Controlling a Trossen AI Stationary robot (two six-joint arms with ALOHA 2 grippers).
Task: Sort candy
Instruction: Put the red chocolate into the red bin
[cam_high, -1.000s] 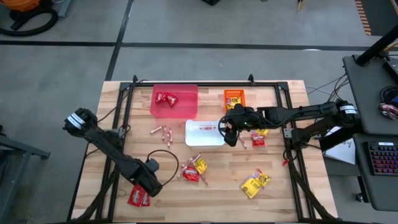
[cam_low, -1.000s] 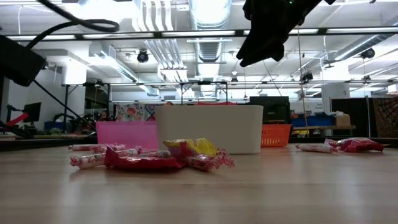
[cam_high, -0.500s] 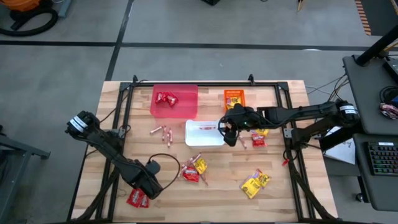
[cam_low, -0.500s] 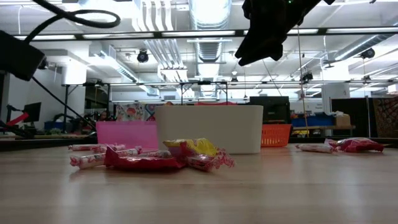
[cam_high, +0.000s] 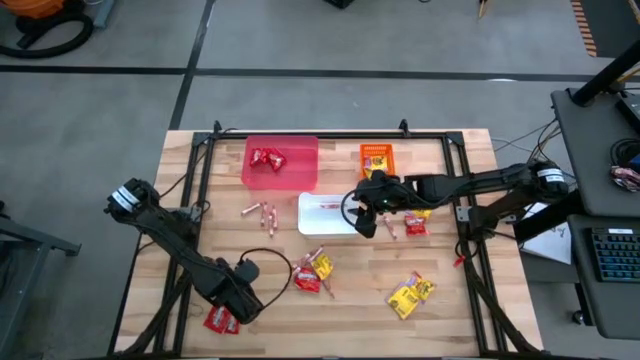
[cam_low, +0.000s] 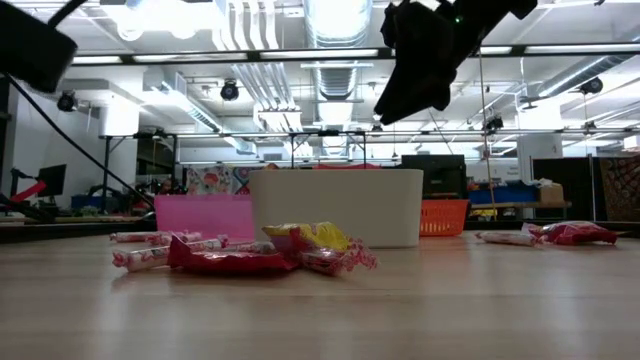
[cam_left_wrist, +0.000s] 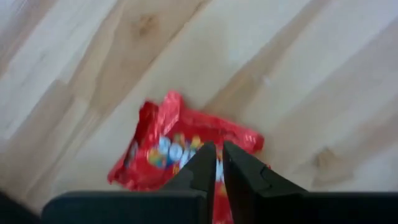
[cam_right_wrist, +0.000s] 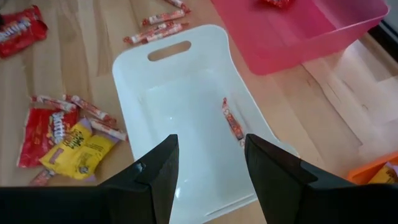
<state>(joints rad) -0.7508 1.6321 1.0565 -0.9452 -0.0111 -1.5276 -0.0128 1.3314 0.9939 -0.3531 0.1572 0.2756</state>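
Note:
The candy lies scattered on the wooden table. A mixed pile (cam_high: 312, 272) sits in the middle, sticks (cam_high: 260, 213) to its far left, and yellow packets (cam_high: 411, 293) at the near right. Near the front left lies a shiny red packet (cam_left_wrist: 155, 155), and my left gripper (cam_left_wrist: 217, 155) is shut above it. My right gripper (cam_right_wrist: 211, 165) hangs open over the white bin (cam_right_wrist: 180, 99), which holds one stick (cam_right_wrist: 233, 121). The pink bin (cam_high: 280, 163) holds red packets. My left gripper hovers above the red packet, its two fingertips almost together there. The packet lies flat on the table.
An orange bin (cam_high: 377, 158) stands at the far right of the bins. More sweets (cam_high: 414, 226) lie beside the right arm. A black frame (cam_high: 205, 150) runs along the table's sides, and bare wood shows at the near middle.
My left gripper has gone up a little above the red packets. My right gripper has come down slightly, over the white bin. No candy has moved.

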